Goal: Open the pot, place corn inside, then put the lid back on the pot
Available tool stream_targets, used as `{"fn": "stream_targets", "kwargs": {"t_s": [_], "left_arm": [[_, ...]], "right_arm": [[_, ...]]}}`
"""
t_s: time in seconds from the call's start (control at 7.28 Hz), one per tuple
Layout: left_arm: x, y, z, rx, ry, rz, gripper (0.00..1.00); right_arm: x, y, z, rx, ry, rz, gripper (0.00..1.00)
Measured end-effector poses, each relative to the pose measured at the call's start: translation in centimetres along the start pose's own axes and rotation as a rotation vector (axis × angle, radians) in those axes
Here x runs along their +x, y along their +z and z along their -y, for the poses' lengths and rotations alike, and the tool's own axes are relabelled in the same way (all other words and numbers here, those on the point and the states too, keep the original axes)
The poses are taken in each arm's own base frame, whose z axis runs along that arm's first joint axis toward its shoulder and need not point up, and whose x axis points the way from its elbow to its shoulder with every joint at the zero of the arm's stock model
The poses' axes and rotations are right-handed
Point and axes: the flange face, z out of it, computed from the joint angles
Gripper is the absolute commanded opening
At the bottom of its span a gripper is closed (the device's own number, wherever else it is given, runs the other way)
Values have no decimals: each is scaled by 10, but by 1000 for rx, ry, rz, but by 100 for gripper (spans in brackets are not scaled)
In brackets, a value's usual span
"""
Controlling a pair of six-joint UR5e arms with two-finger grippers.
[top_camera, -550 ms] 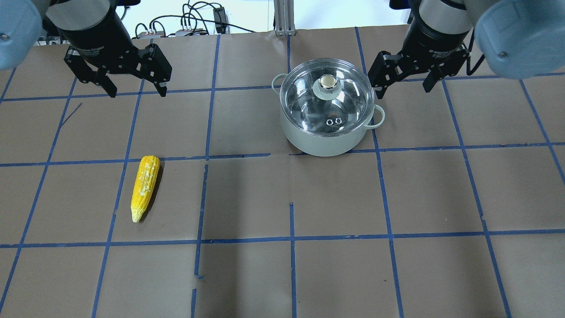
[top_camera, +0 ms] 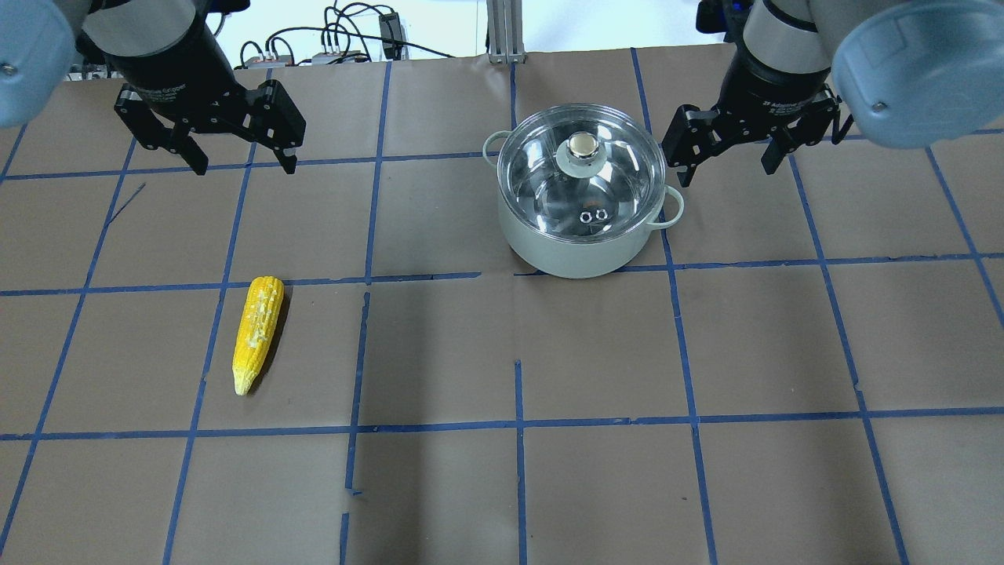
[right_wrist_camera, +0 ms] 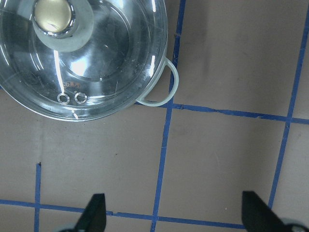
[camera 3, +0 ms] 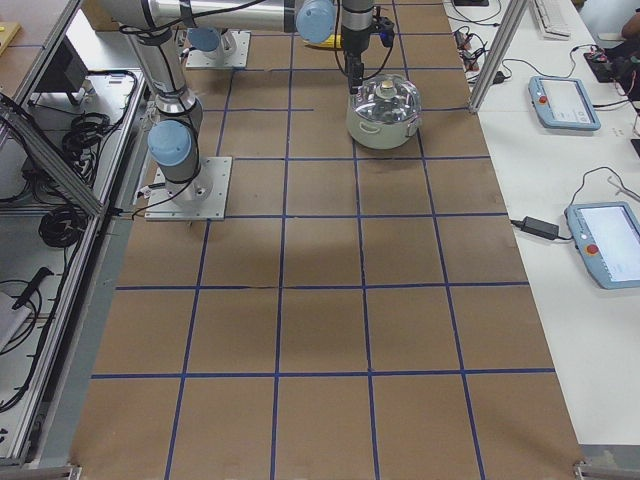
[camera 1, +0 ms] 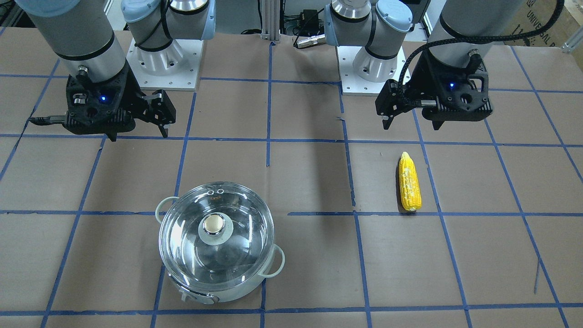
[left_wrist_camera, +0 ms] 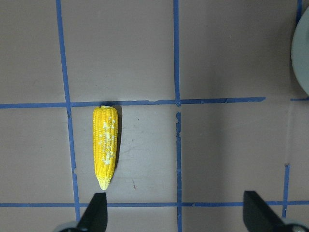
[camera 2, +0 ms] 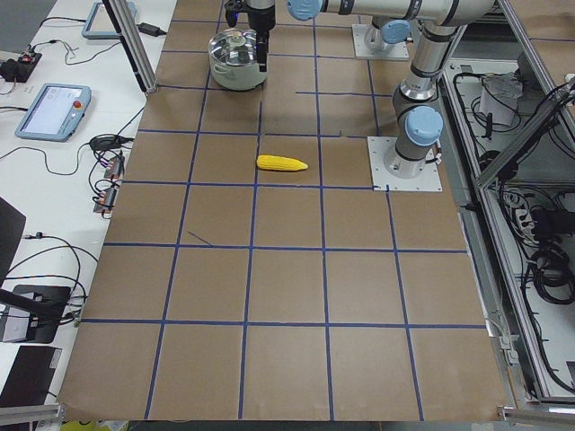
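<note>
The pot [top_camera: 579, 243] stands right of centre with the glass lid [top_camera: 620, 184] on it, knob [top_camera: 581, 144] up; the pot also shows in the front-facing view [camera 1: 218, 291] and the right wrist view [right_wrist_camera: 159, 94]. The corn [top_camera: 257, 333] lies flat on the paper at the left, tapered end toward the near edge, and also shows in the left wrist view [left_wrist_camera: 105, 145]. My left gripper [top_camera: 245, 161] hangs open and empty above the table, behind the corn. My right gripper [top_camera: 729, 169] is open and empty, just right of the pot's right handle and above the table.
Brown paper with a blue tape grid [top_camera: 518, 424] covers the table. The arm base plates [camera 1: 164, 68] and cables [top_camera: 345, 39] sit at the robot's edge. Tablets [camera 3: 565, 100] lie on the side bench.
My right gripper has shifted a little to the right and toward the near edge in the overhead view. The left gripper, pot, lid and corn have not moved.
</note>
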Motion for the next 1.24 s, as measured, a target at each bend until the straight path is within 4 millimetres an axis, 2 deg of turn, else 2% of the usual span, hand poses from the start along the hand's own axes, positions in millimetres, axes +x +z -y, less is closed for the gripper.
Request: {"fn": "stream_targets", "kwargs": {"t_s": [0.14,0.27,0.55,0.69,0.96,1.24], "left_arm": [[0,0,-1,-1,0,0,100],[0,1,-1,-1,0,-1,100],[0,1,-2,-2,0,-1,100],[0,1,-2,-2,0,-1,100],[0,1,-2,-1,1,-2,100],[0,1,-2,-2,2,-2,100]], "right_arm": [[-5,4,18,6,5,0,99],[-19,7,44,15,-10,-3,99],[-72,30,103,11,-56,-10,98],[-93,46,122,3,-66,-4,98],[-108,74,140,-14,-73,-1,98],[-111,90,145,-27,-75,-2,97]]}}
